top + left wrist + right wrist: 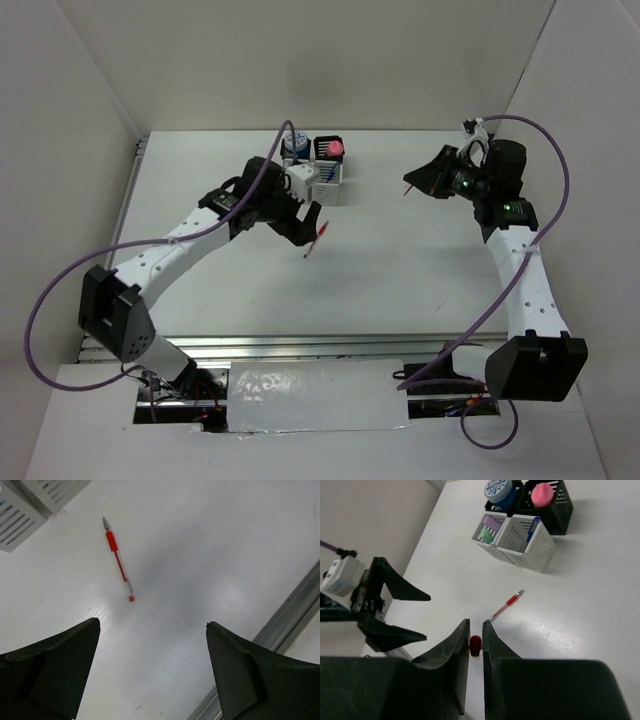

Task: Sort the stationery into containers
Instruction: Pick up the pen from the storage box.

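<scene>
A thin red pen [118, 560] lies loose on the white table, just ahead of my left gripper [152, 624], whose jaws are open wide with nothing between them. From above, that pen [318, 240] is right by the left gripper [308, 225]. My right gripper [476, 625] is shut on a second red pen [476, 645], seen end-on, and holds it above the table at the right [407, 187]. The containers [555, 517] stand at the back: a blue roll [499, 490], a pink-capped tube [542, 494], purple and green sticks [489, 529] and a blue pen [534, 527] sit in them.
A metal rail [295, 610] runs along the table's near edge, well away from the left gripper. White walls enclose the table on three sides. Purple cables [545, 135] loop off both arms.
</scene>
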Tool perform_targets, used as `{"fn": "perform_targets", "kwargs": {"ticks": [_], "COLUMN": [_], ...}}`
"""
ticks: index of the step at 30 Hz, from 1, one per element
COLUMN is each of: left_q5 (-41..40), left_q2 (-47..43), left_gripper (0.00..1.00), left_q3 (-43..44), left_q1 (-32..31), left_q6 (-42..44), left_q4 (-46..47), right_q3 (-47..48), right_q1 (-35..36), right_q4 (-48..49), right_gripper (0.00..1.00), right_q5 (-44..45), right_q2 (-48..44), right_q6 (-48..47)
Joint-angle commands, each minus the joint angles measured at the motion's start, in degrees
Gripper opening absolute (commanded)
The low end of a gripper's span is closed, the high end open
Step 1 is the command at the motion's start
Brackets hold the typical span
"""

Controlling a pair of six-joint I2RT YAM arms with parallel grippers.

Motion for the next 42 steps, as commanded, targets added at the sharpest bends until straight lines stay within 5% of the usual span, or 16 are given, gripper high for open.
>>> {"fn": "perform_targets", "kwargs": {"ticks": [1,3,7,8,10,15,23,42], "left_q5": [0.0,-2.4,-11.1,-11.6,-11.7,-6.9,-5.7,-10.7], "left_q2": [5.9,8.2,16.0,18.9,22.0,25.8,33.9,44.2], "left_gripper": [0.99,0.98,0.73,0.59,0.50,0.46,0.55,0.42], "left_q3": [4.0,4.8,9.3,11.4,12.9,12.5,19.3,25.3], "left_q1": [0.9,1.0,-0.4,-0.4,-0.2,0.1,0.2,-1.0], "left_q6": [6.3,6.3,4.2,4.0,1.4,1.5,-0.4,-0.1], "left_q4": [-4.9,-3.9,-5.3,-5.6,-5.6,-1.4,-2.3,-9.9], "right_q3": [-1.5,-2.3,-3.9,-4.5,-5.9,-7.9,-8.8,-8.0], "right_q1": [-0.4,-0.6,-1.3,-1.8,-2.5,-3.5,-4.0,-5.0], "right_q4": [-4.6,-5.6,-7.3,-7.5,-7.5,-7.6,-8.3,-9.3], "right_gripper": [0.00,0.00,0.00,0.00,0.00,0.00,0.00,0.00], "right_q5": [2.2,3.0,4.2,4.2,4.0,3.1,2.2,1.5], "right_q2": [-3.2,-3.9,-5.5,-6.1,-6.7,-7.4,-6.9,-6.5], "right_q6": [-7.6,-9.3,-10.4,-10.7,-10.7,-10.4,-10.5,-11.3]}}
